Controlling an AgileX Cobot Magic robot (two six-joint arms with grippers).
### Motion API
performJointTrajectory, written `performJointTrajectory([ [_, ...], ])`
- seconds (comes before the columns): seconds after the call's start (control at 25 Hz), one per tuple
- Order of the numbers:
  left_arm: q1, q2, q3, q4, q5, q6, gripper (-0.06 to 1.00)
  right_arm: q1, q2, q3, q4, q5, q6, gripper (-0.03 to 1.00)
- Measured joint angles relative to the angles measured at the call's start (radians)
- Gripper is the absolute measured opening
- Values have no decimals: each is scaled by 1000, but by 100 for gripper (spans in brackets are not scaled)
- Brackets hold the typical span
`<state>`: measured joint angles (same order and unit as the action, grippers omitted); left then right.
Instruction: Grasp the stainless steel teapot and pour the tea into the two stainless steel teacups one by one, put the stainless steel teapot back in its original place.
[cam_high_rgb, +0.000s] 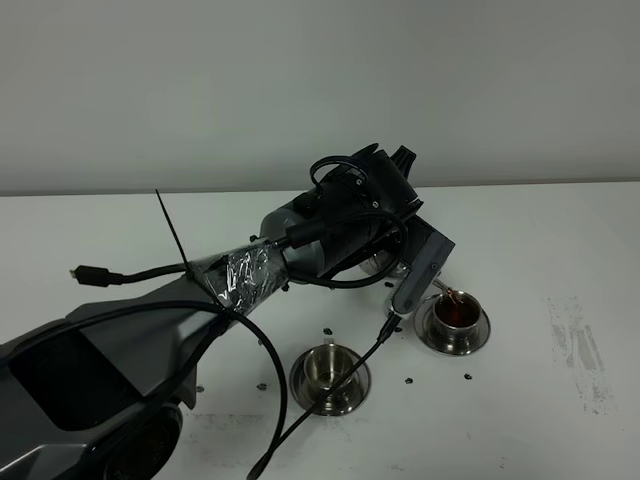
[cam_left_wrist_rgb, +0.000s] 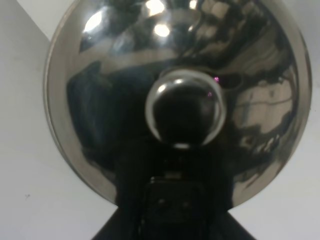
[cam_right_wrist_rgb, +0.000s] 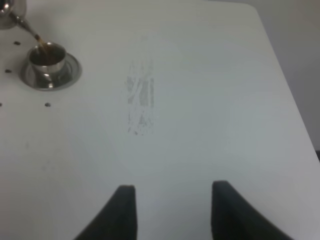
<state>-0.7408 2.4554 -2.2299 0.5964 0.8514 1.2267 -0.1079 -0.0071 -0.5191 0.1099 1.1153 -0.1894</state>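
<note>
- The stainless steel teapot (cam_left_wrist_rgb: 100, 95) hangs tilted above the middle of the worktop (cam_high_rgb: 120, 230), clear of its surface. In the high view the left arm hides most of it, while its lid and round knob (cam_left_wrist_rgb: 183, 107) fill the left wrist view.
- Its thin spout (cam_high_rgb: 446, 291) dips over the far teacup (cam_high_rgb: 458, 318), and a reddish-brown thread of tea (cam_right_wrist_rgb: 42, 46) runs from it into that cup.
- The far teacup stands upright on its saucer (cam_high_rgb: 484, 333), toward the worktop's right edge, with red liquid inside.
- The near teacup (cam_high_rgb: 329, 366) sits on its own saucer (cam_high_rgb: 300, 390), closer to the near edge and about midway along it. It is apart from the other cup and shows only steel inside.
- The left gripper (cam_left_wrist_rgb: 172, 200) has its jaws clenched on the teapot, though the exact spot gripped is hidden.
- The right gripper (cam_right_wrist_rgb: 172, 210) hovers over bare worktop by the right edge, jaws apart and grasping nothing.
- Small black specks (cam_high_rgb: 467, 376) dot the worktop around the cups, and a grey scuff mark (cam_right_wrist_rgb: 140, 100) lies nearer the right edge.
</note>
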Motion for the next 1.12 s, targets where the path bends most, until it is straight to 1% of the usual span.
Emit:
performJointTrajectory([
  [0.28, -2, 5, 0, 22, -1, -3, 20, 0, 0, 0, 0, 0, 0, 34],
  [0.52, -4, 7, 0, 19, -3, -6, 20, 0, 0, 0, 0, 0, 0, 34],
  [0.92, 5, 7, 0, -66, -2, -6, 20, 0, 0, 0, 0, 0, 0, 34],
  [1.12, 33, 4, 0, -104, 8, -6, 20, 0, 0, 0, 0, 0, 0, 34],
])
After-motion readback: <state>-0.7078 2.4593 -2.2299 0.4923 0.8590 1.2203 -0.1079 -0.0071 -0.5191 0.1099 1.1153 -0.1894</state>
